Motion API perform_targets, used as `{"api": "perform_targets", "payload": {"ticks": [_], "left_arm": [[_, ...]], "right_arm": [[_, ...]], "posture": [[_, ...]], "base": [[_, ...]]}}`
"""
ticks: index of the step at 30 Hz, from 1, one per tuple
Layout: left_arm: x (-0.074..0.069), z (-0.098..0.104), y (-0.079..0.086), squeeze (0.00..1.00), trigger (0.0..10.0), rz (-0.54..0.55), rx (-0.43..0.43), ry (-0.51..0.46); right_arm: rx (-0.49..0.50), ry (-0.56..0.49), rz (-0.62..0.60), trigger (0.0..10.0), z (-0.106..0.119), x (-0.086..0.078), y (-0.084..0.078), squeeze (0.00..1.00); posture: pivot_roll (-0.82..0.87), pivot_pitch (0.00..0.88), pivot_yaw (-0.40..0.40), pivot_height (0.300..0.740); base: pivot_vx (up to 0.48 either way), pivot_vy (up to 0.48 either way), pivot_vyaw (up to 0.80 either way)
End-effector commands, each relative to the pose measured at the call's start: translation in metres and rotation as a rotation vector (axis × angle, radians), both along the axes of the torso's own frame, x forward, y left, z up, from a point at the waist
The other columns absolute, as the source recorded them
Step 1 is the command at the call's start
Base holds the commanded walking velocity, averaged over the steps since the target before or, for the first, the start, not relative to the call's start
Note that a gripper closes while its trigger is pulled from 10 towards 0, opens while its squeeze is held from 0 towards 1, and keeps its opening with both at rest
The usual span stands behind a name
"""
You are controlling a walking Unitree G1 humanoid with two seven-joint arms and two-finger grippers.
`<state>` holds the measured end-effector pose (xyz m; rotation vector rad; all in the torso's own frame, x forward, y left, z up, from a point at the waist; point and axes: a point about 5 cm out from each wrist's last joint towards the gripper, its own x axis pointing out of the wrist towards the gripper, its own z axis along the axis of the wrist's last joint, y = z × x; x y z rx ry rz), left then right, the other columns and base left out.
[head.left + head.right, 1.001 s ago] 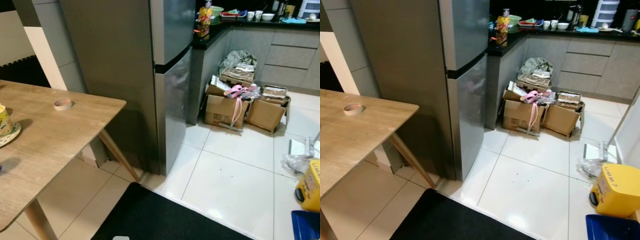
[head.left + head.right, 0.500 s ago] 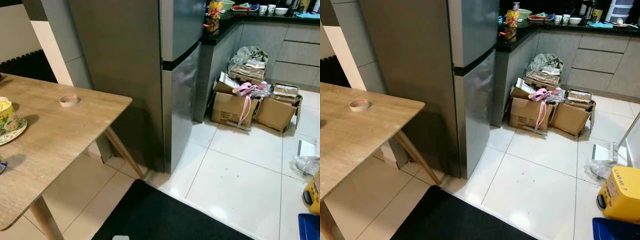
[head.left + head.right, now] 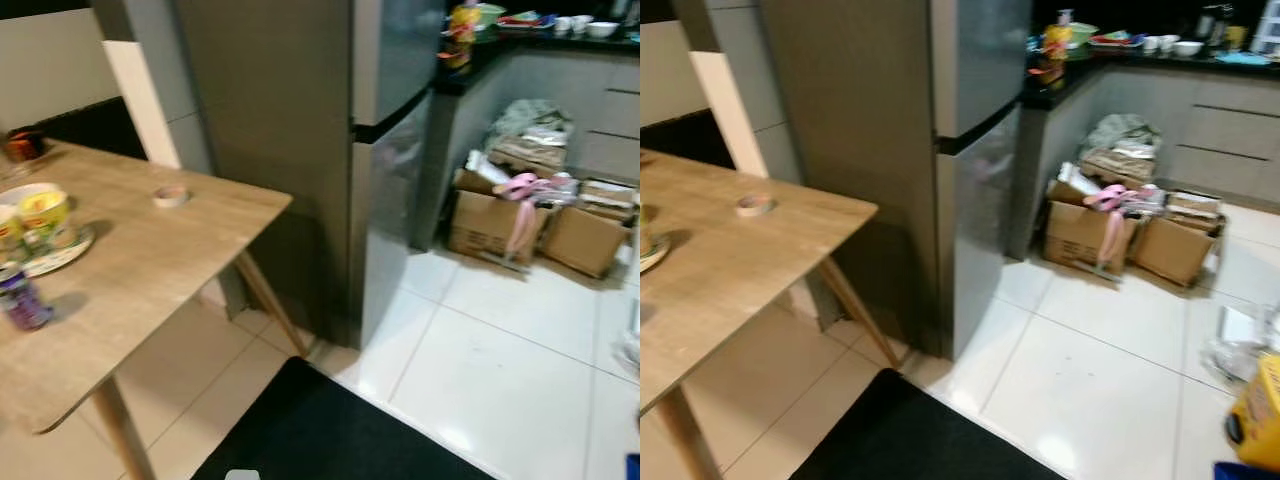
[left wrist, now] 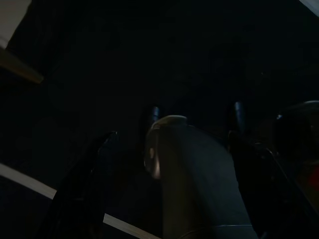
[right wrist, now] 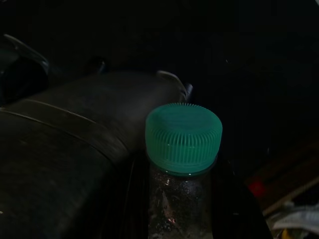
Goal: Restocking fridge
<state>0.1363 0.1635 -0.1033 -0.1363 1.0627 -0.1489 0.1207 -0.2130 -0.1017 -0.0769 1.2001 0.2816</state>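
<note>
Bottle carried in a left turn toward the table

Right gripper [image 5: 182,199] jaws pinch a green-capped bottle [image 5: 183,149]; left jaws' state I cannot tell. Turn further left, toward the table, keeping the bottle upright.

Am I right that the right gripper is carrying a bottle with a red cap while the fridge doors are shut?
Not quite: the bottle in the right gripper has a green cap, as the right wrist view shows. The fridge doors are indeed shut.
</note>
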Motion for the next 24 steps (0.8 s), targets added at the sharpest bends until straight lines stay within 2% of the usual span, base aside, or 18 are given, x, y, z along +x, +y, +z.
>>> {"api": "perform_targets", "payload": {"ticks": [1,24], "left_arm": [[-0.0029,-0.0006,0.0052,0.0,10.0,-0.007,0.013,0.008],[-0.0032,-0.0009,0.0026,0.0,10.0,-0.02,0.007,0.01]], "right_arm": [[0.018,0.006,0.023,10.0,-0.0007,-0.0002,0.005,0.0],[-0.013,-0.008,0.013,10.0,0.0012,0.0024,-0.0027,0.0]], "posture": [[-0.07,0.0,0.006,0.734],[-0.1,0.0,0.008,0.734]], "base": [[0.0,0.0,0.73],[0.0,0.0,0.72]]}}
